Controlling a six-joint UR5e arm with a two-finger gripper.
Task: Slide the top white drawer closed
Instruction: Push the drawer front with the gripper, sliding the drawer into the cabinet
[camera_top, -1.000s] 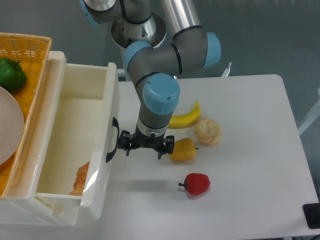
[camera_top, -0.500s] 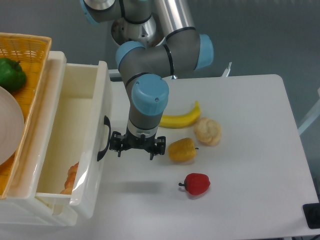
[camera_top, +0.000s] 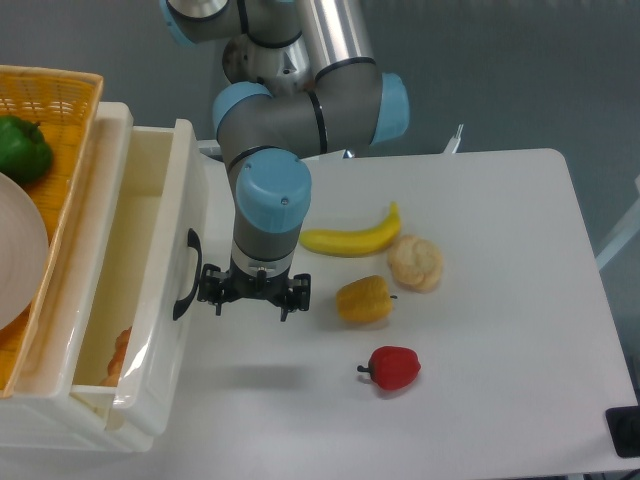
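Counting: 1 top white drawer, 1 banana, 3 peppers.

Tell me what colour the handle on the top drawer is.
Black; the curved handle on the top white drawer shows clearly in the fixed camera view.

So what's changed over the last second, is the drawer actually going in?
Yes. The top white drawer has slid left into the cabinet, showing less of its inside, with the hand following left behind its black handle. The banana, yellow pepper, bun and red pepper stayed put.
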